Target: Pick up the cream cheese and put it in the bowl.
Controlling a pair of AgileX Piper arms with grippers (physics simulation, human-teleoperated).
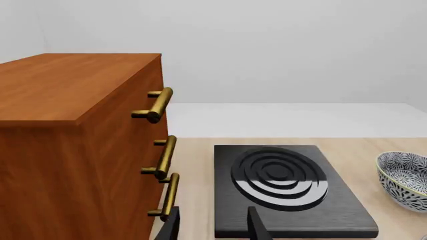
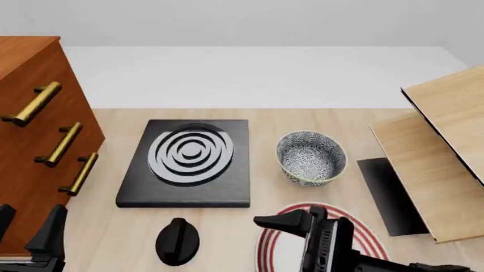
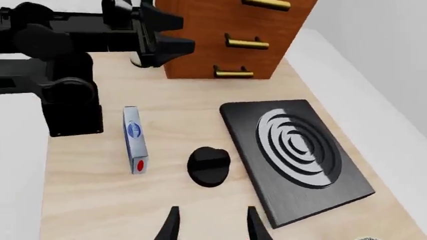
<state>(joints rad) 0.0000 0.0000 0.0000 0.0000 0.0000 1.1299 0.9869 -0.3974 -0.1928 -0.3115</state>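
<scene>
Reaching for the cheese (image 3: 134, 139) is the step in hand, and I'd give it to the right pincer (image 3: 209, 222): its wrist view is the only one showing the box. The front view misses it.

Largest first: cabinet (image 2: 34, 136) at far left, surface (image 2: 318, 119), burner plate (image 2: 189, 161), striped plate (image 2: 363, 235) under the right arm, bowl (image 2: 311, 157) just right of the burner plate, knob (image 2: 178, 241), then the cheese.

Cheese lies flat on the surface, near the left arm's base (image 3: 63, 107), apart from the knob. Long axis runs roughly parallel to the burner plate's near long edge; red-mark end points toward the right wrist camera, logo on the face that shows.

Advice: square the jaws across the narrow width, descend over the middle, clear of the knob.

Right pincer jaws apart, empty. Left pincer (image 1: 212, 225) likewise apart, holding nothing.
</scene>
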